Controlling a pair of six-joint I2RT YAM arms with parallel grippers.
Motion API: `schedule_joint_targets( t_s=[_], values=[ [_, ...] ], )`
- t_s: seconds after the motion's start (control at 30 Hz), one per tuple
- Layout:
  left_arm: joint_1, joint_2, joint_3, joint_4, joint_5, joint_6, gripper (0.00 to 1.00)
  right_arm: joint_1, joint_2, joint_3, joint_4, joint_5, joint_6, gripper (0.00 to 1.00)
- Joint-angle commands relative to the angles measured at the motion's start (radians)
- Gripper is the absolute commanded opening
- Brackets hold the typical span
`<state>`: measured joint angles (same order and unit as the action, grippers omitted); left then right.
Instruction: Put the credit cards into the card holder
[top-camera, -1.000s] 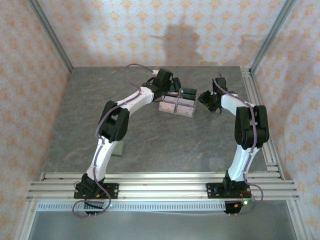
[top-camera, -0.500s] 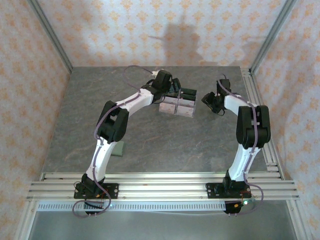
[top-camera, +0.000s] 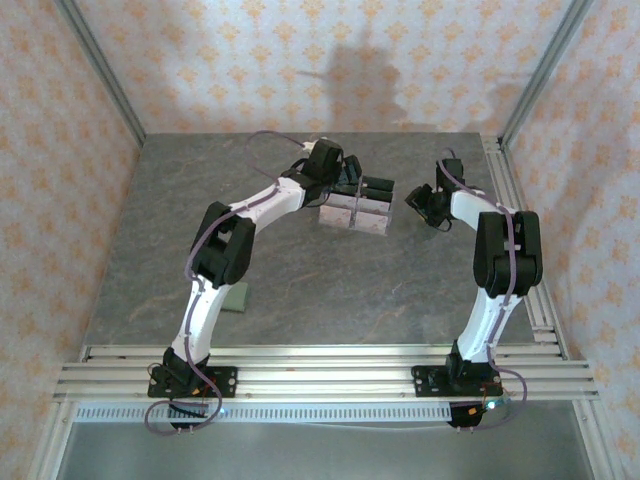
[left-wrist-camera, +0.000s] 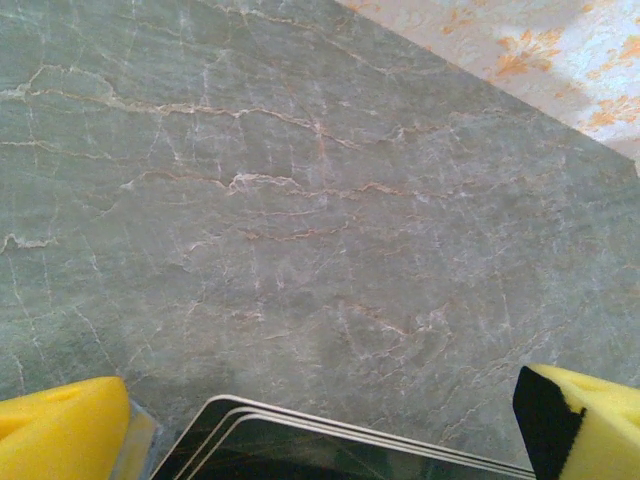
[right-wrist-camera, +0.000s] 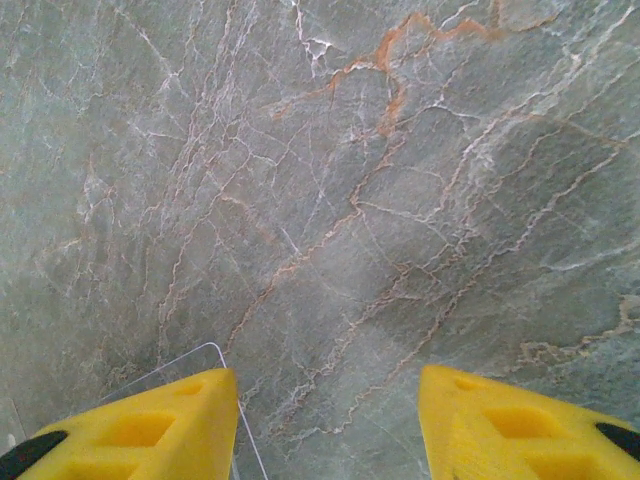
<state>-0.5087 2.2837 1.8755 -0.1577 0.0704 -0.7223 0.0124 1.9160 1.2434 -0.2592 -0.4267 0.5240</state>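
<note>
obstacles: clear stand (top-camera: 355, 218) far centre, green card near-left | free: table (top-camera: 350, 290) between

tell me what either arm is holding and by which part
Nothing is held: left jaws wide open around the dark cards, right jaws open above the table.

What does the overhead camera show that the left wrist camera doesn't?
Overhead: the right claw, the clear stand and the sage-green card beside the left arm. Left wrist: a close look at stacked dark cards with rounded corners, low between its yellow fingers. Shared: the marbled table, the patterned wall and the left claw, open.
</note>
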Motion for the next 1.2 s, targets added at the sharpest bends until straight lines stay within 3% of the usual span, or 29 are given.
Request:
schedule_joint_targets(
  t_s=[0.0, 0.33, 0.47, 0.67, 0.87, 1.17],
  values=[
    [0.004, -0.076, -0.003, 0.031, -0.003, -0.012, 1.0, 0.002, -0.007, -0.01, 0.017, -0.002, 0.005, 0.51],
    [0.026, -0.119, 0.001, -0.048, -0.116, 0.022, 1.0, 0.002, -0.044, -0.005, -0.007, -0.001, -0.007, 0.51],
    [0.063, -0.258, -0.125, -0.055, -0.175, 0.04, 1.0, 0.001, -0.096, -0.02, -0.024, 0.002, -0.013, 0.51],
    [0.093, -0.585, -0.371, -0.304, -0.284, 0.04, 1.0, 0.0, -0.207, -0.051, -0.041, -0.062, -0.008, 0.51],
    [0.093, -0.921, -0.693, -0.535, -0.305, -0.188, 1.0, 0.042, -0.325, -0.105, -0.075, -0.173, -0.037, 0.51],
    [0.031, -1.314, -1.094, -0.676, -0.305, -0.622, 1.0, 0.294, -0.484, -0.247, -0.059, -0.162, -0.006, 0.51]
  ],
)
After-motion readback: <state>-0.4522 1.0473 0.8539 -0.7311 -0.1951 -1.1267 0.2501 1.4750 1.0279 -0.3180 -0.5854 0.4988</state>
